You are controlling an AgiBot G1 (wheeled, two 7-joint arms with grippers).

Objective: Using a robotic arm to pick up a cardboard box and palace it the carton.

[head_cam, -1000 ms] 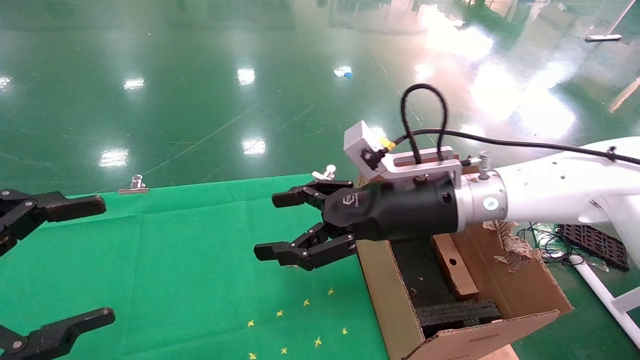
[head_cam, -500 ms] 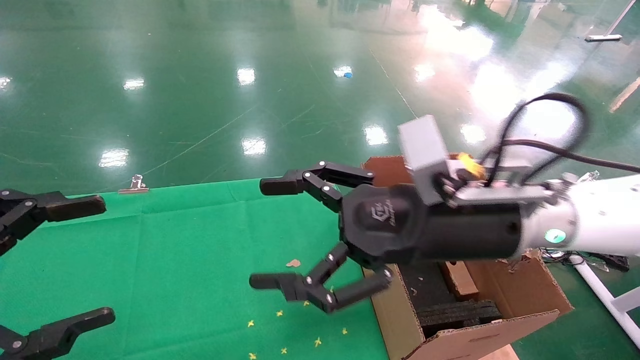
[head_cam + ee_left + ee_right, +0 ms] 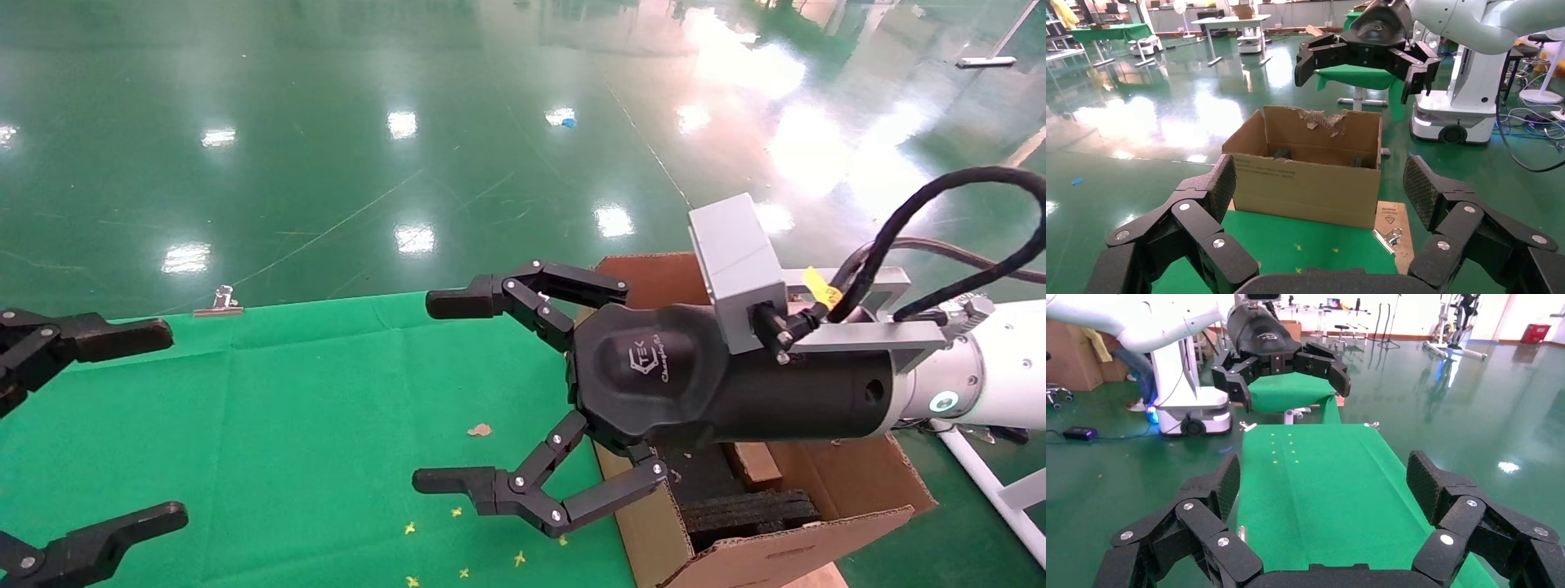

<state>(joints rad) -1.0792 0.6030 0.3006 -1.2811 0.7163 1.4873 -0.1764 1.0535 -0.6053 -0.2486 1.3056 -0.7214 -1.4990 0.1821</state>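
**Carton under the right wrist, box slab inside it**

Head view: I have the right gripper [image 3: 482, 392] spread wide and empty, held over the green table [image 3: 286, 392] just past the carton [image 3: 654, 523]. A brown slab, likely the cardboard box [image 3: 756, 461], lies behind my fingers, inside the carton.

Left wrist view: the left gripper [image 3: 1318, 202] is splayed open, facing the carton from well apart.

Right wrist view: only bare cloth ahead.
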